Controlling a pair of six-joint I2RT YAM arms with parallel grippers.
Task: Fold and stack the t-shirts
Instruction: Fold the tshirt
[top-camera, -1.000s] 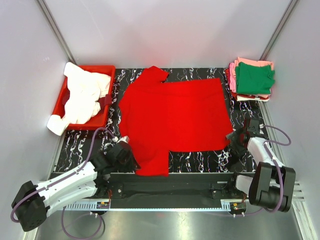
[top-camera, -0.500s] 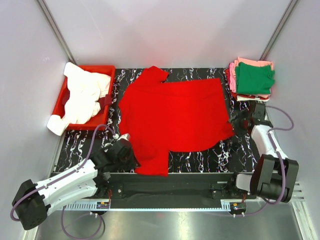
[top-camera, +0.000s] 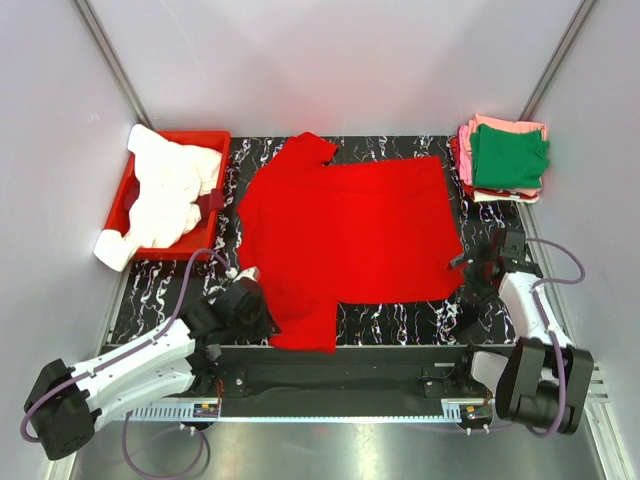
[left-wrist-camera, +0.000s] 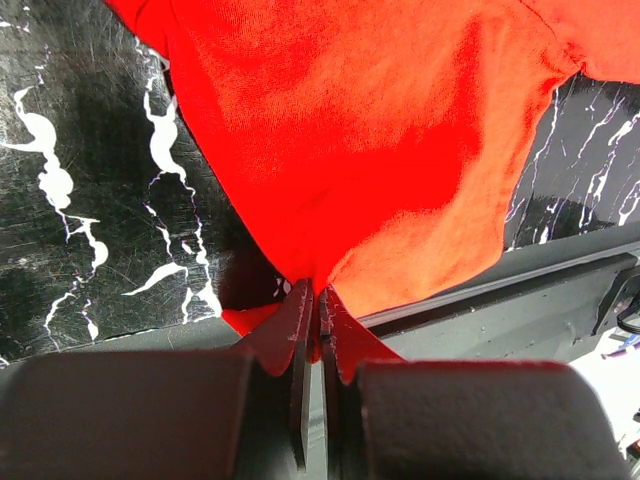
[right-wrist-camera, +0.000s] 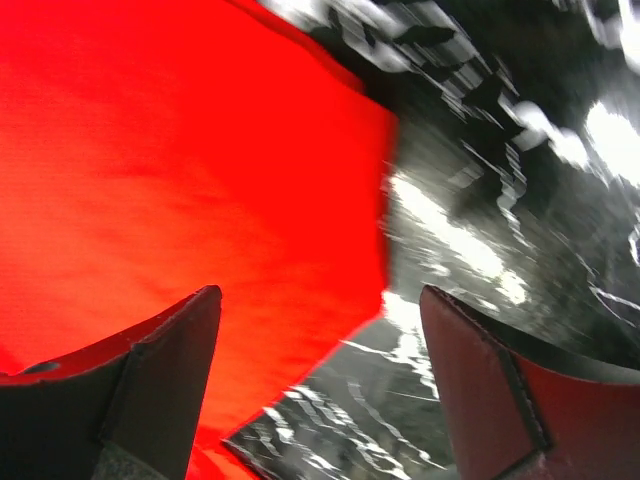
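White arms (top-camera: 140, 368), black joints (top-camera: 58, 420), purple cables (top-camera: 183, 295), dark left hand (left-wrist-camera: 318, 300)

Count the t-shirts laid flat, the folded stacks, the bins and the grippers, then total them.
T-shirts laid flat: 1, the red t-shirt
Folded stacks: 1, the folded stack
Bins: 1, the red bin
Grippers: 2, left gripper and right gripper
Total: 5

Black marbled table (top-camera: 400, 322): red t-shirt (top-camera: 350, 230) spread centre; red bin (top-camera: 195, 136) left; folded t-shirt stack (top-camera: 508, 158) right.
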